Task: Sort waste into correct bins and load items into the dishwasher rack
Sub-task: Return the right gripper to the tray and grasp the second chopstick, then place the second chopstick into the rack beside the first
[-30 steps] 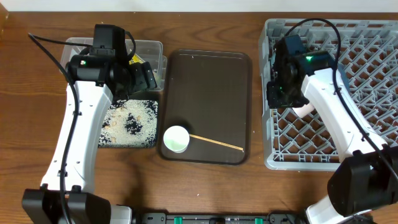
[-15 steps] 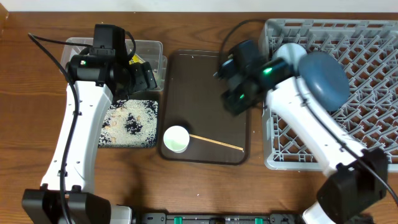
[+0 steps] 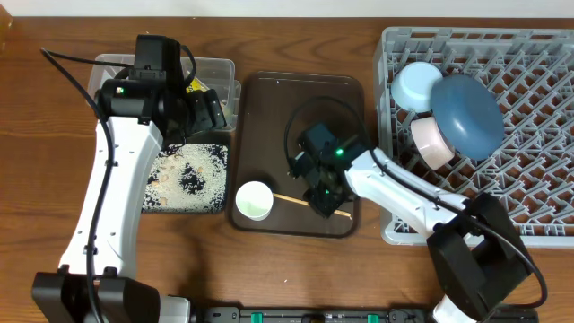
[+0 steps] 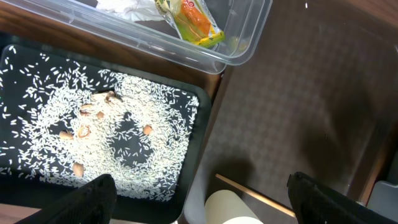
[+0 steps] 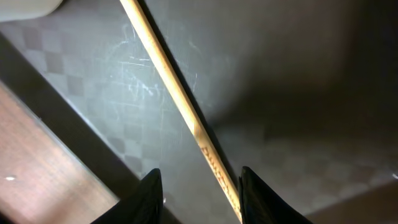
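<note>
One wooden chopstick (image 3: 300, 205) lies on the brown tray beside the small white cup (image 3: 254, 200). My right gripper (image 3: 325, 196) is low over the chopstick (image 5: 174, 93). It is open (image 5: 202, 193), with a finger on each side of the stick. My left gripper (image 3: 208, 109) hovers open and empty (image 4: 202, 199) over the edge of the black tray. The black tray (image 3: 154, 205) holds rice (image 4: 155, 112). The clear tub (image 3: 215, 67) holds the tissue (image 4: 130, 6) and the wrapper (image 4: 196, 22). The grey rack (image 3: 538, 206) holds the light blue bowl (image 3: 416, 85), the dark blue dish (image 3: 468, 115) and the pink bowl (image 3: 430, 142).
The brown serving tray (image 3: 305, 108) sits between the bins and the rack. The cup (image 4: 227, 208) and the chopstick (image 4: 255, 194) show at the bottom of the left wrist view. A few brown food bits (image 4: 84, 112) lie among the rice.
My right arm has swung left from the rack down to the chopstick on the brown tray. The dark blue dish and bowls now show in the rack. The left arm has not moved.
</note>
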You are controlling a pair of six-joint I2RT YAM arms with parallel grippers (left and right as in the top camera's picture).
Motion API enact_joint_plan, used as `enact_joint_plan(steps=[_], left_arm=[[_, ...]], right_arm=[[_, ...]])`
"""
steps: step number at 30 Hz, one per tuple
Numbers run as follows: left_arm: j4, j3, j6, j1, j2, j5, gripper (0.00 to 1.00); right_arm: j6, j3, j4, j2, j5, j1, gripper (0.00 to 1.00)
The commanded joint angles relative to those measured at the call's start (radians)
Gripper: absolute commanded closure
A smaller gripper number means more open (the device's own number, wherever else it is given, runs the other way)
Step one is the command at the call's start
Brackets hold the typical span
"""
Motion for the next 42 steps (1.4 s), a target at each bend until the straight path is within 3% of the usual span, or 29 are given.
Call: enact_joint_plan(steps=[1, 14, 21, 28, 42], left_arm=[[-0.004, 0.011, 0.002, 0.005, -0.016, -0.002, 0.09], [-0.004, 0.011, 0.002, 0.005, -0.016, -0.002, 0.09], [-0.004, 0.011, 0.002, 0.005, -0.016, -0.002, 0.1], [-0.004, 0.011, 0.002, 0.005, -0.016, -0.002, 0.1], [-0.004, 0.011, 0.002, 0.005, -0.016, -0.002, 0.1]], right_arm=[[-0.019, -0.058, 0.047, -0.001, 0.003, 0.013, 0.62], [-0.017, -0.187, 0.209, -0.001, 0.053, 0.011, 0.71], [0.008, -0.187, 0.213, -0.001, 0.057, 0.011, 0.98], [0.11, -0.175, 0.211, -0.001, 0.056, -0.007, 0.99], [0.362, 0.288, -0.157, -0.162, 0.122, -0.216, 0.99]])
